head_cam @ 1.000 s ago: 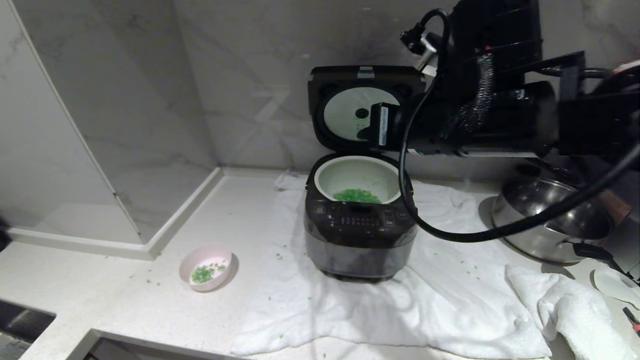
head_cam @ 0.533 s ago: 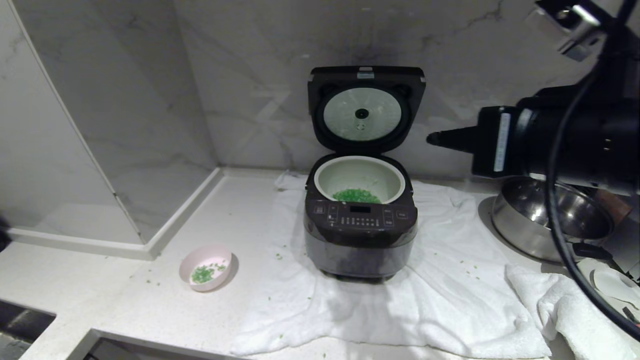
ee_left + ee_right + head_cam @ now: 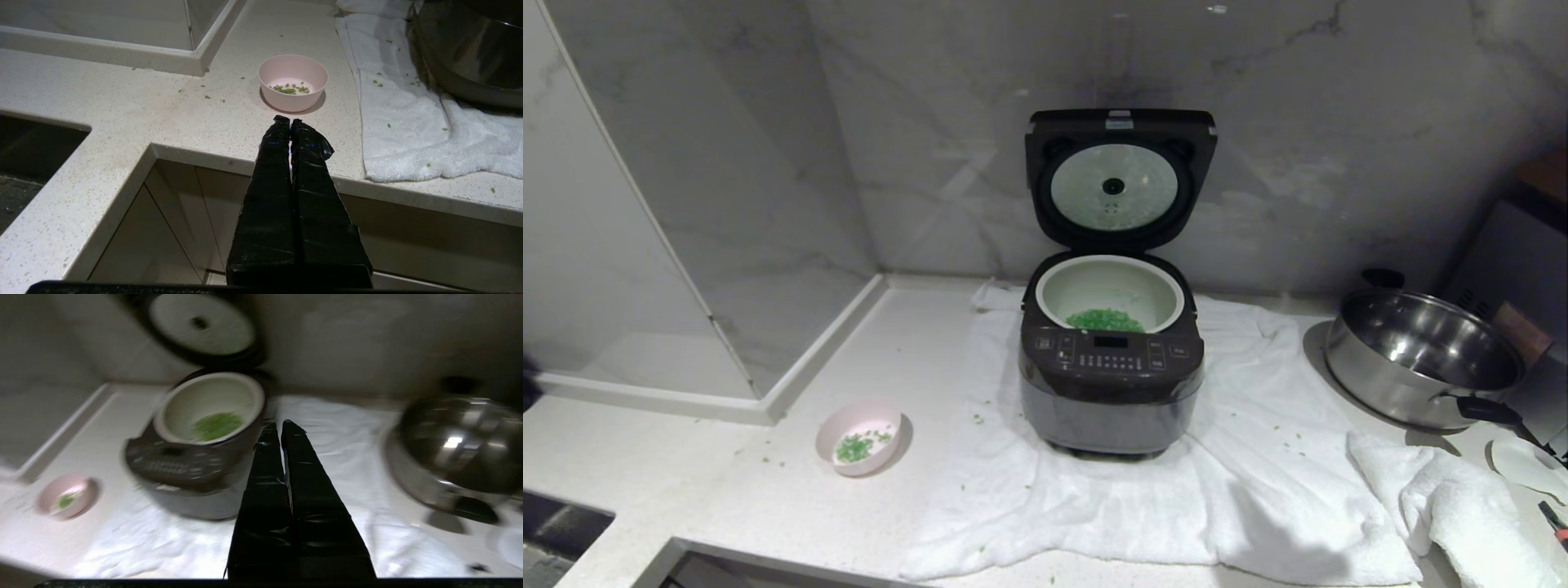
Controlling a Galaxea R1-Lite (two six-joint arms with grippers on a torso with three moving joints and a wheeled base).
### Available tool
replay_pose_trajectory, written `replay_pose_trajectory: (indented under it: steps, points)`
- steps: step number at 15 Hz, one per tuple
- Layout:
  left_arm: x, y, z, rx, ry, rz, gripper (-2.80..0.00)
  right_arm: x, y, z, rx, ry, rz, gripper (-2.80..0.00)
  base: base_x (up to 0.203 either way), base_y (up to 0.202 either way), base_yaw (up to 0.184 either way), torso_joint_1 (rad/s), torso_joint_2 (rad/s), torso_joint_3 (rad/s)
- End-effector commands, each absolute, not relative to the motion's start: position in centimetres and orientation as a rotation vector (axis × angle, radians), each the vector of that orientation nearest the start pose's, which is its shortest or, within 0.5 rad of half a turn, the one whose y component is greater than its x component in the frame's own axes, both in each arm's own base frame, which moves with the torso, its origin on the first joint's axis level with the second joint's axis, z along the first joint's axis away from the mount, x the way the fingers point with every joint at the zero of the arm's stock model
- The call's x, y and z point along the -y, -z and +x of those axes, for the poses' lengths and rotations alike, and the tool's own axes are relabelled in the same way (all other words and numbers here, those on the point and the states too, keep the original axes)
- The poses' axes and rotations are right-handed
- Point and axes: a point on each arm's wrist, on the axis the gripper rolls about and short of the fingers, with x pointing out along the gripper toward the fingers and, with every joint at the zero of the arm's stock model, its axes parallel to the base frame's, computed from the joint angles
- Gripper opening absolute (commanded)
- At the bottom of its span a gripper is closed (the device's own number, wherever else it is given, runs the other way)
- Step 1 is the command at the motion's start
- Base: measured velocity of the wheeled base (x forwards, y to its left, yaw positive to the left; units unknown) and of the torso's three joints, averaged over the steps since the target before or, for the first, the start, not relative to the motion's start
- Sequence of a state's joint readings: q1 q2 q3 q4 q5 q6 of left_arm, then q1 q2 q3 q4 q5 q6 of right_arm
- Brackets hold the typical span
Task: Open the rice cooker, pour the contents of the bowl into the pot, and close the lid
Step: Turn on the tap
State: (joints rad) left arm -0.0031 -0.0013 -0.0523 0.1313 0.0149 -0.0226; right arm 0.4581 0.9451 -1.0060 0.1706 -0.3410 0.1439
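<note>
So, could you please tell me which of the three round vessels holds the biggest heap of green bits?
The pot inside the open rice cooker; the pink bowl keeps a few, the steel pan none visible.

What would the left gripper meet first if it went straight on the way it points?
Probably the pink bowl: the shut left gripper points at it across bare countertop, though height is unclear.

No legible text, brand, number or sign was found in any view. Markings on the front button panel of the rice cooker were too small to be read.
</note>
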Motion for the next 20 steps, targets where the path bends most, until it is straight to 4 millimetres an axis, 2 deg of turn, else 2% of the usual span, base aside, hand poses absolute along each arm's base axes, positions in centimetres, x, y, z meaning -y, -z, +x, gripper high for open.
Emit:
replay_pose_trajectory:
  steps: [1, 4, 6, 8, 10, 13, 17, 20]
  points:
    - [0.0, -7.6, -2.7, -0.078, -0.013, -0.022, -2.8, -0.8, -31.9, 5.0, 0.0, 0.037, 0.098, -2.8, 0.0, 0.0, 0.0, 0.0, 0.0, 0.0]
    - [0.0, -7.6, -2.7, -0.078, -0.013, -0.022, -2.8, 0.6, -31.6, 1.3, 0.066, 0.223, 0.063, -2.8, 0.0, 0.0, 0.0, 0.0, 0.0, 0.0]
    - [0.0, -7.6, -2.7, -0.078, -0.013, -0.022, -2.8, 0.9, -31.0, -1.0, 0.089, 0.312, 0.031, -2.8, 0.0, 0.0, 0.0, 0.0, 0.0, 0.0]
    - [0.0, -7.6, -2.7, -0.078, -0.013, -0.022, -2.8, 0.7, -30.5, -2.3, 0.107, 0.39, -0.002, -2.8, 0.0, 0.0, 0.0, 0.0, 0.0, 0.0]
    - [0.0, -7.6, -2.7, -0.078, -0.013, -0.024, -2.8, 0.5, -29.9, -4.2, 0.159, 0.397, -0.019, -2.8, 0.0, 0.0, 0.0, 0.0, 0.0, 0.0]
    - [0.0, -7.6, -2.7, -0.078, -0.013, -0.024, -2.8, 0.1, -28.4, -7.1, 0.25, 0.273, -0.031, -2.8, 0.0, 0.0, 0.0, 0.0, 0.0, 0.0]
    - [0.0, -7.6, -2.7, -0.078, -0.013, -0.024, -2.8, 0.0, -23.9, -9.3, 0.294, 0.085, -0.056, -2.8, 0.0, 0.0, 0.0, 0.0, 0.0, 0.0]
    - [0.0, -7.6, -2.7, -0.078, -0.013, -0.024, -2.8, -0.1, -17.9, -8.1, 0.209, -0.048, -0.119, -2.8, 0.0, 0.0, 0.0, 0.0, 0.0, 0.0]
